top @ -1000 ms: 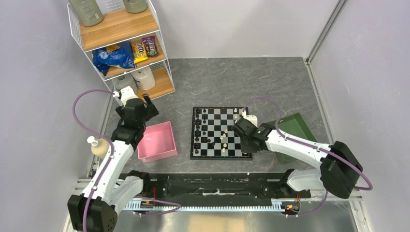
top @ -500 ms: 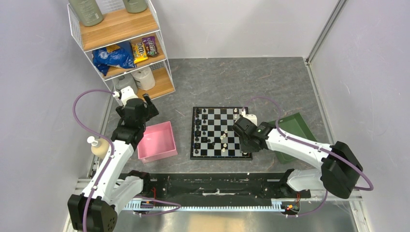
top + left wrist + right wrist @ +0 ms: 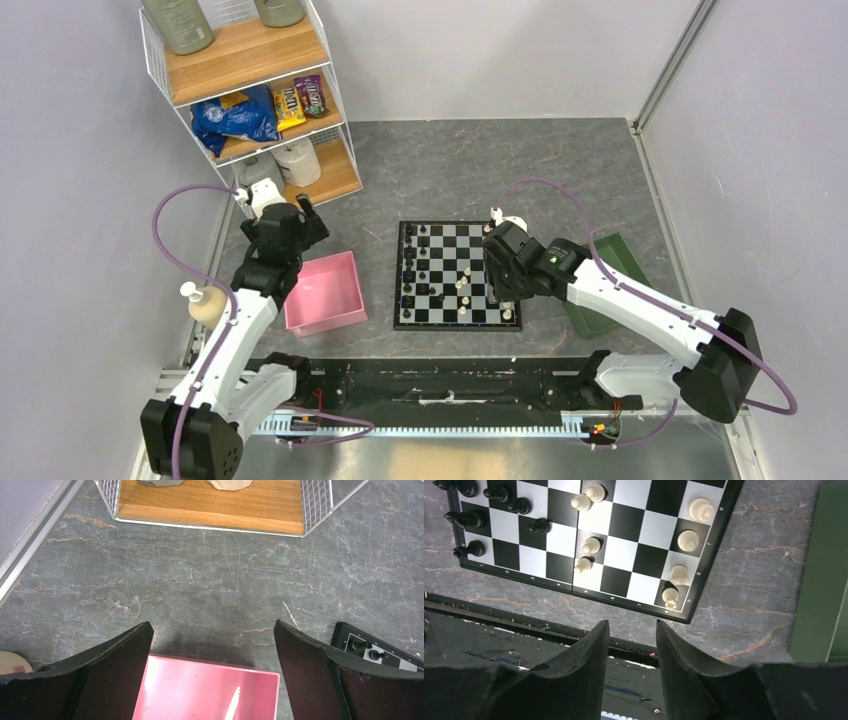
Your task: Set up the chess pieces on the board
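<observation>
The chequered board (image 3: 441, 313) lies mid-table and also shows in the right wrist view (image 3: 624, 555). Black pieces (image 3: 410, 262) stand along its left columns. White pieces (image 3: 463, 285) stand in the middle, and more line the right edge (image 3: 688, 540), one on the near right corner (image 3: 670, 596). My right gripper (image 3: 505, 290) hangs above the board's near right part, its jaws a little apart and empty (image 3: 630, 625). My left gripper (image 3: 300, 222) is wide open and empty (image 3: 212, 630) over the far edge of the pink tray.
The pink tray (image 3: 325, 290) sits left of the board and looks empty (image 3: 200, 690). A green tray (image 3: 600, 262) sits to the right. A wire shelf (image 3: 250, 90) with snacks stands at the back left. The black base rail (image 3: 524, 645) runs along the near edge.
My right gripper has lifted and drawn back from the board's near right corner, where a white piece now shows. The left arm has not moved.
</observation>
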{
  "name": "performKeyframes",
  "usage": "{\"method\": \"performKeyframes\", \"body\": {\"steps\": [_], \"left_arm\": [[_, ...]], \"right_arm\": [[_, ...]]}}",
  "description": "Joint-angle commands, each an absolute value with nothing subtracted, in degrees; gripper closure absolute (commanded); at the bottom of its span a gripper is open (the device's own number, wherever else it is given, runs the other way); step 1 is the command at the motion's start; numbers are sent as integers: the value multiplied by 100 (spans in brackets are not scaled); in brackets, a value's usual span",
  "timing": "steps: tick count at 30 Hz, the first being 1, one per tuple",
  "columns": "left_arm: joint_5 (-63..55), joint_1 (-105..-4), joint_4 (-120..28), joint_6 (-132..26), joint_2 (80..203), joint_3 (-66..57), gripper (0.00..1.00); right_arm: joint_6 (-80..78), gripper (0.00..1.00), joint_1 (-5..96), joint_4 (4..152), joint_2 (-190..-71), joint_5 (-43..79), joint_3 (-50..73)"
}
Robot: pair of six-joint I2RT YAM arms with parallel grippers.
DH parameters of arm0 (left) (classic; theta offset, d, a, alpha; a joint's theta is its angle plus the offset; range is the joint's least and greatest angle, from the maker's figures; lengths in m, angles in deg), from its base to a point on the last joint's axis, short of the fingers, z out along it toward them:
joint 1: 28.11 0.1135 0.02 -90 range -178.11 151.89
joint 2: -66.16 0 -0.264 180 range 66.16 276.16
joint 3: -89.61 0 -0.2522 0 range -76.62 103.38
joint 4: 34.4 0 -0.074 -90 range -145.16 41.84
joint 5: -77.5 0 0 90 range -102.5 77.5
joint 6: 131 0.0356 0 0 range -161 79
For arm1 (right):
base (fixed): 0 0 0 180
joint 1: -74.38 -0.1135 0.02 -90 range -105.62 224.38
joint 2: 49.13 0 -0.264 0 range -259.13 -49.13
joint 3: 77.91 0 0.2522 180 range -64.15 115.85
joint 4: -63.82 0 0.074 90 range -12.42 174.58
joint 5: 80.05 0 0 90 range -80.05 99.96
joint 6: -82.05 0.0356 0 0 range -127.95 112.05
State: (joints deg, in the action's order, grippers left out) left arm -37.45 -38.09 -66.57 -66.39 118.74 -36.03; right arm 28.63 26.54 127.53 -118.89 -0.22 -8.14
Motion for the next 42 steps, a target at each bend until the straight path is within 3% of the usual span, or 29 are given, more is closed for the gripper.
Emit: {"method": "performKeyframes", "body": {"steps": [1, 15, 31, 42], "left_arm": [[-3790, -3787, -6510, -6569, 11702, -3549, 0], [-3810, -3787, -6565, -6513, 11622, -3520, 0], [-3971, -3787, -6591, -6458, 11694, -3504, 0], [-4071, -3787, -6618, -6394, 11674, -3532, 0]], "right_arm": [[2617, 51, 2661, 12495, -12052, 195, -487], [2638, 39, 2648, 11994, -12858, 237, -129], [2679, 47, 2648, 11590, -13770, -104, 229], [3112, 47, 2661, 11556, -14012, -1132, 385]]}}
